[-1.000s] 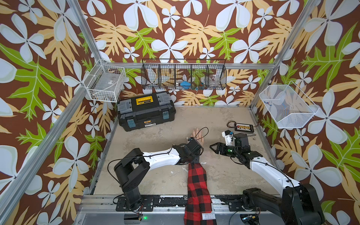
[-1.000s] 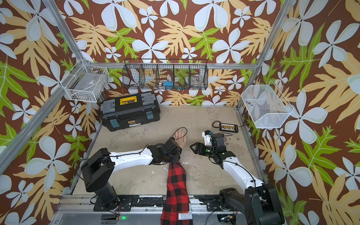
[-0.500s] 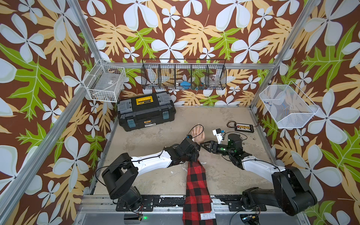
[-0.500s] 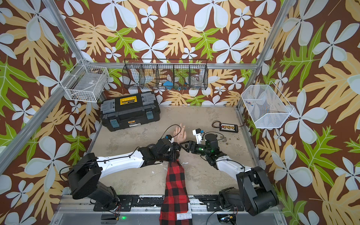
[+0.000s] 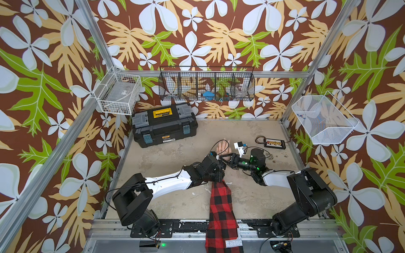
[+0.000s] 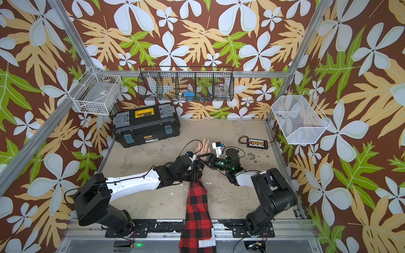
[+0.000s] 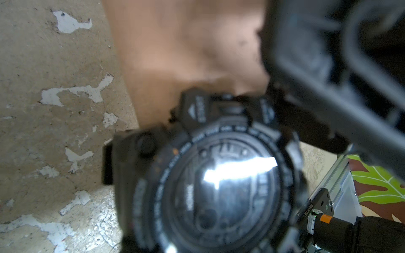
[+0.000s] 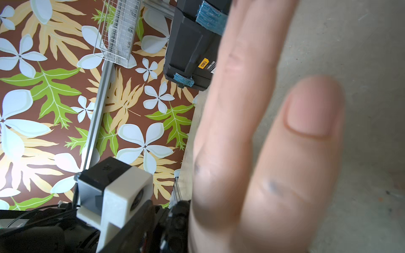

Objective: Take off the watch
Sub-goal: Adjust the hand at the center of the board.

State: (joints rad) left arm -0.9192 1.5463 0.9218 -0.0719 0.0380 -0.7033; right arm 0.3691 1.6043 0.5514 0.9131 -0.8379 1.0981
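A dummy arm in a red-and-black plaid sleeve [image 5: 221,208] lies on the table with its hand [image 5: 224,147] pointing to the back. The black watch [image 7: 219,186] is on its wrist and fills the left wrist view, face up and blurred. In both top views my left gripper [image 5: 218,163] comes down on that wrist from the left and covers the watch, closed about its case. My right gripper [image 5: 224,158] reaches in from the right, its fingers spread in a V at the base of the hand. The right wrist view shows mostly the hand's fingers [image 8: 252,131].
A black toolbox [image 5: 164,124] stands at the back left. A small board with wires [image 5: 274,143] lies at the back right. A black wire basket [image 5: 207,84] hangs on the back wall, and white baskets [image 5: 119,93] [image 5: 324,119] hang at either side.
My right gripper has swung left from beside the hand to the wrist, and its jaws have narrowed a little. My left gripper has risen a little while staying on the wrist.
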